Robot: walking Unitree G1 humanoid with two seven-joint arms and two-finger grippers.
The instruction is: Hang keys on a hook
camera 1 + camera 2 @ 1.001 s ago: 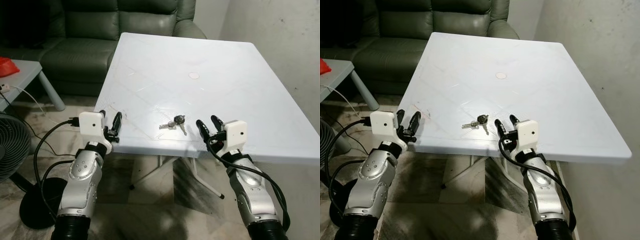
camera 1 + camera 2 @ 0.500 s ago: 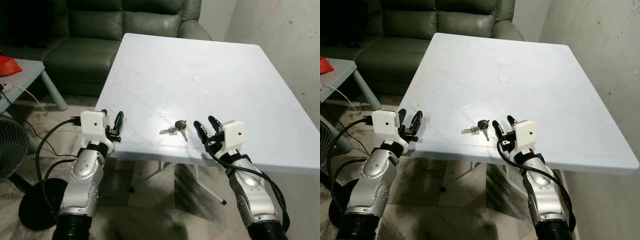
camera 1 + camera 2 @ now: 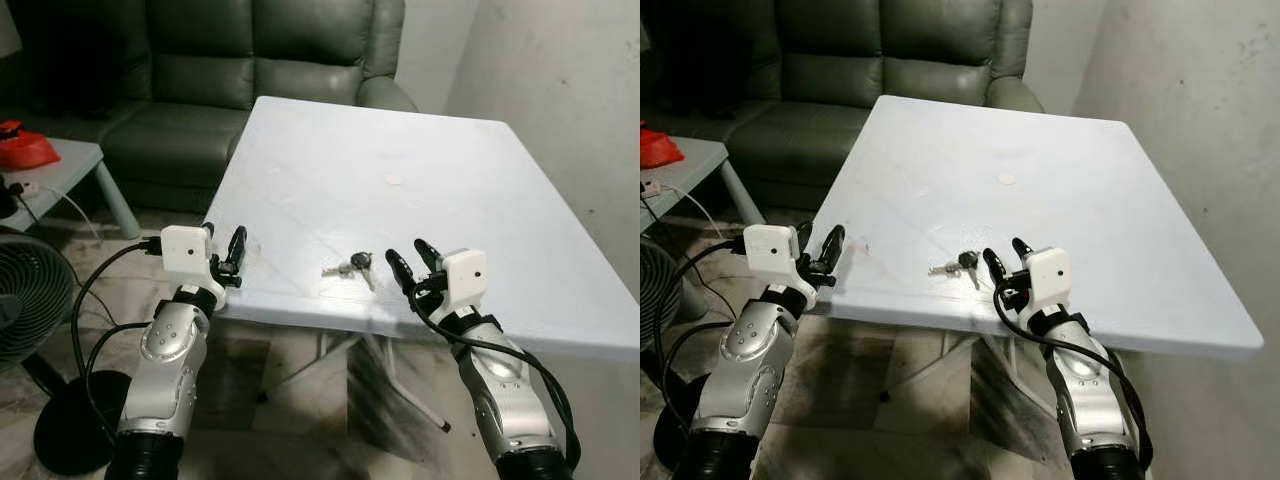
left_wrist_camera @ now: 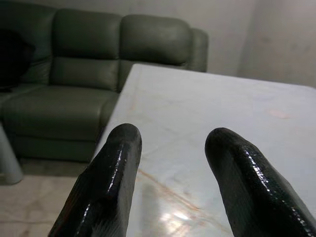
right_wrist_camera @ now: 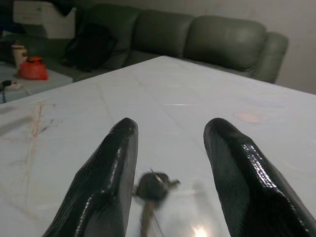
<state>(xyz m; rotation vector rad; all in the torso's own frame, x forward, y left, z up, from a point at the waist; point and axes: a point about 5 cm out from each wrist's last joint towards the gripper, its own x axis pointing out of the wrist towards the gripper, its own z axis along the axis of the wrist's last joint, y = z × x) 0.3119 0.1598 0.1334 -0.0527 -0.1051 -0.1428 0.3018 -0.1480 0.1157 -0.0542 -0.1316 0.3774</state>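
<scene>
A small bunch of keys (image 3: pixel 350 267) with a black head lies on the white table (image 3: pixel 400 150) near its front edge. My right gripper (image 3: pixel 412 263) stands open just right of the keys, its fingers well above the tabletop. In the right wrist view the keys (image 5: pixel 150 190) show blurred between the two black fingers (image 5: pixel 106 182). At the table's front left corner my left gripper (image 3: pixel 222 243) is open with nothing in it. The left wrist view shows its fingers (image 4: pixel 106 185) apart above the table's surface (image 4: pixel 197 118).
A dark green sofa (image 3: pixel 200 90) stands behind the table. A grey side table (image 3: pixel 70 165) with a red object (image 3: pixel 25 147) is at the left, and a black floor fan (image 3: pixel 30 310) with cables stands beside my left arm. A pale wall (image 3: pixel 560 100) runs along the right.
The camera has shifted, so the whole scene sits differently in the picture. My right gripper has edged closer to the keys. The keys lie where they were on the table.
</scene>
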